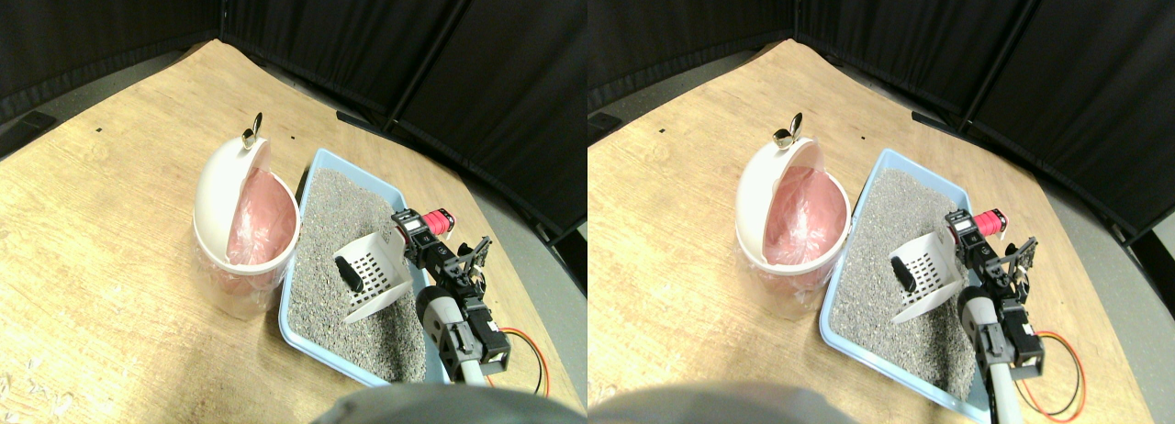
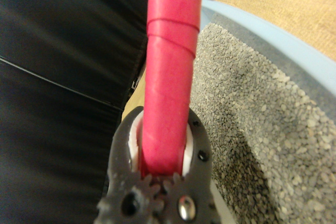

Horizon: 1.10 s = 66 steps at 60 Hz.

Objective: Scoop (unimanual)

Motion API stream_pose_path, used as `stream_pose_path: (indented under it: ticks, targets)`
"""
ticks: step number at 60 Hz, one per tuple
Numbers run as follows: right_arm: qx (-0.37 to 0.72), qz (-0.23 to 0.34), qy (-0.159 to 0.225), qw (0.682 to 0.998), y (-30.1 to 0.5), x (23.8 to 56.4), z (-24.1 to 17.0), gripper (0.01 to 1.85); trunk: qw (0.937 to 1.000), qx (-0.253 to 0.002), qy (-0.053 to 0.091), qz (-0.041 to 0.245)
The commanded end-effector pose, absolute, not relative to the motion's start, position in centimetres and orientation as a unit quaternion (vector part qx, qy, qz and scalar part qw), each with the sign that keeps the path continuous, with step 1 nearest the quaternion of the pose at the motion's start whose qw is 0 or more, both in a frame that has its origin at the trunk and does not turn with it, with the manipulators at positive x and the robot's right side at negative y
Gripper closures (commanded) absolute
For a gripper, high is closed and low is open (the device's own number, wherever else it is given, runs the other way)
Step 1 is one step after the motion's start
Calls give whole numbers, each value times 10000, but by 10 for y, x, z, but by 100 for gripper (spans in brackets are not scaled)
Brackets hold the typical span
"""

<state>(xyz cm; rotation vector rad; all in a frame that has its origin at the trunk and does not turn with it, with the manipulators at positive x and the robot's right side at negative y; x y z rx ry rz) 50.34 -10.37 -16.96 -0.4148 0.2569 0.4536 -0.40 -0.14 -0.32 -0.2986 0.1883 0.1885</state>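
In the wide view, the pincer [image 1: 439, 250] was over the near-right edge of the blue tray [image 1: 317, 167], with the white slotted scoop [image 1: 374, 275] out in front of it, lifted just off the grey litter [image 1: 344, 213]. A small dark lump [image 1: 349, 274] sat at the mouth of the scoop. The white bin [image 1: 243, 227] with the pink bag [image 1: 257, 217] stood off to the left of the scoop, just past the tray's left side, on the wooden worktop [image 1: 110, 213].

My guess at the risk was the lump. It was right at the scoop's lip, so any forward tilt on the way to the bin could have rolled it back into the litter or onto the worktop. The bin's half-closed lid [image 1: 229, 167] left only a partial opening, so a low pass could also have clipped the rim. You could tell how the jaws stood from here, closed around the pink handle. The tray's near corner was hidden behind the arm.

In the wrist view things were clearer: the pincer [image 2: 160, 163] was clamped on the pink wrapped handle [image 2: 170, 77], jaws hugging both sides. The scoop end was cut off at the frame edge, so the lump didn't show at all. A smooth wrap could maybe twist in the grip if the load shifted.
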Motion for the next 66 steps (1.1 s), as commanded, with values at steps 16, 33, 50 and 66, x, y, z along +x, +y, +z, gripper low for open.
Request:
stream_pose_path:
  ticks: [16, 33, 50, 66]
  targets:
    - [-19, 1966, 995, 9754, -124, 519, -142, 180, 9806, -1464, 840, 992]
    - [1050, 1371, 722, 9823, -143, 524, -140, 180, 9818, -1437, 727, 1003]
    - [1445, 1561, 119, 9770, -163, 519, -141, 180, 9846, -1327, 632, 946]
    - [2431, 1641, -346, 9554, -171, 521, -127, 180, 9866, -1241, 499, 931]
